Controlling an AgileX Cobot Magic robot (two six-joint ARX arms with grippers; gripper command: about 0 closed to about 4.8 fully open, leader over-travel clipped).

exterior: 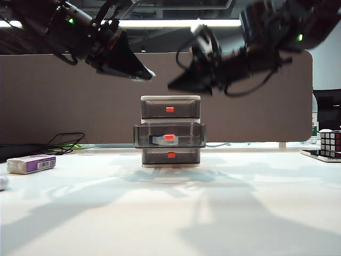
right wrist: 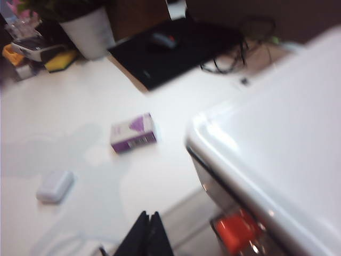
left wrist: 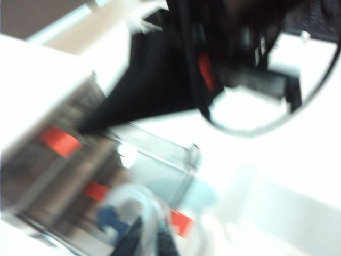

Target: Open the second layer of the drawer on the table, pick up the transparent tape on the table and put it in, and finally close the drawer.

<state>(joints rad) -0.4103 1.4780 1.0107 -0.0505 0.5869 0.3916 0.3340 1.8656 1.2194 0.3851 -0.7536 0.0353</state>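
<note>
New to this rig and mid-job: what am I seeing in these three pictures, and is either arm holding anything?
This is a robot with two arms, and each arm ends in two-finger jaws. The wide picture comes from a fixed camera facing the table. The other two come from cameras on the wrists, and the left one is blurred. The left gripper and right gripper hang above the drawer. Both look shut and empty. The second layer is pulled out, with the tape inside. Also on the table are a purple box, a white case and a puzzle cube.
</note>
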